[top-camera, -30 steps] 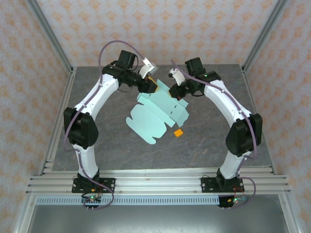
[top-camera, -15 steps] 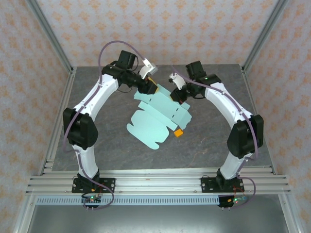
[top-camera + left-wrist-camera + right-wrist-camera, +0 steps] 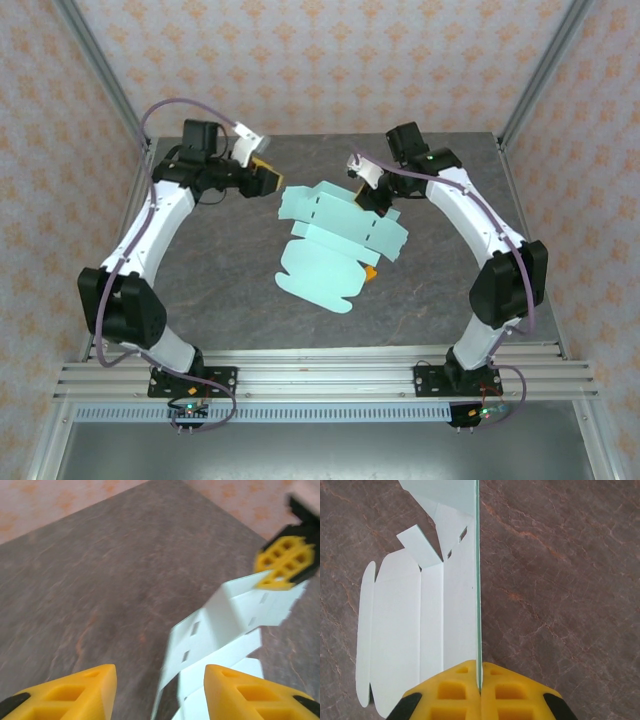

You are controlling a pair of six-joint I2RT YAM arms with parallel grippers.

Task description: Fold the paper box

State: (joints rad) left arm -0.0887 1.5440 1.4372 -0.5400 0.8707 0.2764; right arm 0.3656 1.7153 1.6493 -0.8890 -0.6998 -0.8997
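The paper box (image 3: 325,255) is a pale mint die-cut sheet, partly folded, lying mid-table with one panel raised. My right gripper (image 3: 372,200) is shut on the top edge of that upright panel (image 3: 477,555); the pinch shows at my right gripper (image 3: 480,685), with the flat flaps (image 3: 405,630) spread to its left. My left gripper (image 3: 268,178) hangs to the left of the sheet, apart from it. In the left wrist view my left gripper (image 3: 160,692) stands open with nothing between the fingers, the paper box (image 3: 225,615) lies ahead, and the right gripper's fingers (image 3: 287,562) pinch its far edge.
A tiny orange block (image 3: 370,272) peeks out from under the sheet's right side. An aluminium rail (image 3: 320,375) runs along the near edge, and slanted frame posts (image 3: 120,110) stand at both sides. Bare grey table (image 3: 220,290) lies left of the sheet.
My left gripper let go of the sheet's upper-left corner, opened and swung back to the left. The right gripper kept its pinch, and the sheet shifted slightly right, over the orange block.
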